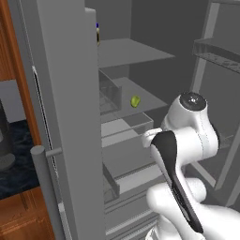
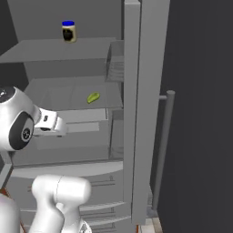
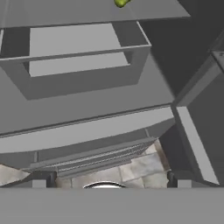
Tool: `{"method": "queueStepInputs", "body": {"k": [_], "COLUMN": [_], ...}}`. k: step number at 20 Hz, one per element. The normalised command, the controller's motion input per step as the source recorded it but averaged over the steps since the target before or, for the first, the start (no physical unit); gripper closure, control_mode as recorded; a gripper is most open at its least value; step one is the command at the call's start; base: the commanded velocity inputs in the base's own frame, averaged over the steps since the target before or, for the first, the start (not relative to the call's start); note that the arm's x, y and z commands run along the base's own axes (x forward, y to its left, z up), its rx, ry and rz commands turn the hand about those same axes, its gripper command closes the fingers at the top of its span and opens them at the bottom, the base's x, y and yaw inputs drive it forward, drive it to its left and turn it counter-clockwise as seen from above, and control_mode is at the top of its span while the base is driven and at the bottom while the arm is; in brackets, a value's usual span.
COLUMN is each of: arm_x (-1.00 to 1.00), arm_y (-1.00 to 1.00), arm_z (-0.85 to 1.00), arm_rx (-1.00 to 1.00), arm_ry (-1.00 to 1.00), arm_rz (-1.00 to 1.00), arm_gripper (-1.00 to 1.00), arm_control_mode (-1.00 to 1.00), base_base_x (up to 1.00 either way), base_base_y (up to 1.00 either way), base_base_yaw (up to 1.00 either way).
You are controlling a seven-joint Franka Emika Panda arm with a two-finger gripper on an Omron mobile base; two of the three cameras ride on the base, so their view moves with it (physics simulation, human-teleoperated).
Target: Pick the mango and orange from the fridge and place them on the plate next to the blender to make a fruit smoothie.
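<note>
One open fridge (image 1: 65,93) spans the frame, its middle shelf carrying the mango (image 1: 135,101) at centre, long axis tilted, lying above and beyond the gripper (image 3: 109,183), whose jaws gape wide and empty.

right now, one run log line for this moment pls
phase: reaching into fridge | end effector: open, holding nothing, below mango shelf | mango: on middle shelf, untouched | jar: top shelf

Mango (image 1: 135,101) on fridge (image 1: 70,93) shelf; jar (image 2: 68,31) seemingly shelf above.
</note>
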Motion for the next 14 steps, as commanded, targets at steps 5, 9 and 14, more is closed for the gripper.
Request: {"method": "queueStepInputs", "body": {"k": [5, 9, 14], "arm_x": [0.72, 0.58, 0.53], "arm_y": [0.0, -0.12, -0.03], "arm_z": [0.44, 0.58, 0.33], "arm_rx": [0.06, 0.18, 0.18], "arm_ry": [-0.13, -0.02, 0.03], "arm_rz": [-0.16, -0.09, 0.0], "arm_gripper": [-1.0, -1.0, -1.0], "arm_control_mode": [-1.0, -1.0, -1.0], "base_base_x": [0.0, 0.0, 0.0], "base_base_y": [0.0, 0.0, 0.0], "base_base_yaw": [0.0, 0.0, 0.0]}}
